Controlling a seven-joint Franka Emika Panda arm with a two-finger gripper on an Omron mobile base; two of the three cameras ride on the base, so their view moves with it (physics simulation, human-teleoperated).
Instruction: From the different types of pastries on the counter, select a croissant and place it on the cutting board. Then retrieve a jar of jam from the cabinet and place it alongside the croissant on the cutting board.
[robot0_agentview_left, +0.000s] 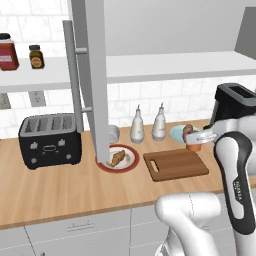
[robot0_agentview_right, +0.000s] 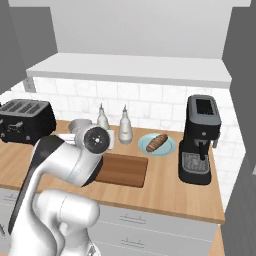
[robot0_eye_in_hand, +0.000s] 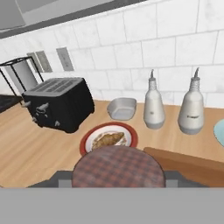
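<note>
My gripper (robot0_agentview_left: 196, 141) is shut on the jar of jam (robot0_agentview_left: 194, 145), a squat orange-brown jar held high in the air on my side of the cutting board (robot0_agentview_left: 175, 165), toward its left end. In the hand view the jar's brown lid (robot0_eye_in_hand: 118, 168) sits between my fingertips (robot0_eye_in_hand: 61, 177). The golden croissant (robot0_agentview_left: 117, 159) (robot0_eye_in_hand: 108, 140) lies on a red-rimmed plate (robot0_agentview_left: 131, 165) on the counter (robot0_agentview_left: 60, 190), left of the board. The darker bun (robot0_agentview_right: 157, 142) rests on a light blue plate (robot0_agentview_right: 168, 148). The cabinet door (robot0_agentview_left: 95, 75) stands open above the croissant plate.
A black toaster (robot0_agentview_left: 49, 140) stands at the left, with a grey bowl (robot0_eye_in_hand: 121, 108) and two white bottles (robot0_agentview_left: 137, 126) along the wall. A black coffee machine (robot0_agentview_right: 200, 140) is at the right. A red jar (robot0_agentview_left: 7, 52) and an amber jar (robot0_agentview_left: 35, 56) stand on the cabinet shelf.
</note>
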